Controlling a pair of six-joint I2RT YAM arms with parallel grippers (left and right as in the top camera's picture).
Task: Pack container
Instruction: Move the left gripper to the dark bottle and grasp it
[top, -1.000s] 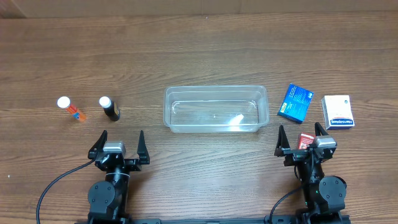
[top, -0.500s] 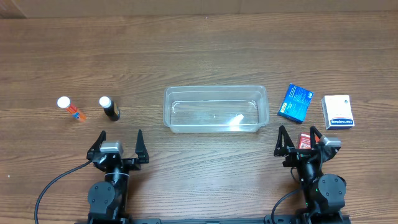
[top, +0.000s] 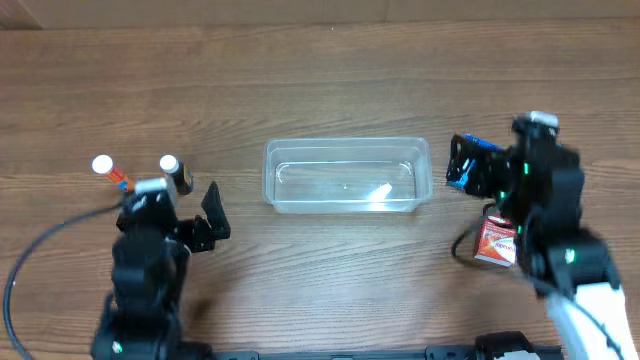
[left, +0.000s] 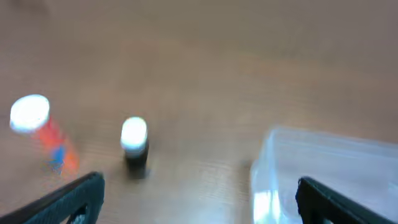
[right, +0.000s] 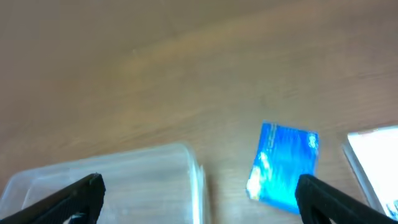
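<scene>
The clear plastic container (top: 346, 143) stands in the middle of the table with nothing in it. It also shows in the left wrist view (left: 273, 168) and the right wrist view (right: 186, 163). My left gripper (top: 185, 205) is open and empty. It hangs in front of a black bottle (top: 176, 172) and an orange bottle (top: 108, 170), both white-capped; the left wrist view shows the black bottle (left: 134, 146) and the orange bottle (left: 38, 129). My right gripper (top: 478, 160) is open and empty above a blue box (top: 466, 172), which shows in the right wrist view (right: 283, 165).
A red box (top: 497, 241) lies on the table near the right arm's base. A white box (right: 376, 160) lies right of the blue box; the right arm hides it from overhead.
Both arms have lifted from the front edge and reached forward. The left one moved toward the bottles. The right one moved over the blue box and now covers the white box.
</scene>
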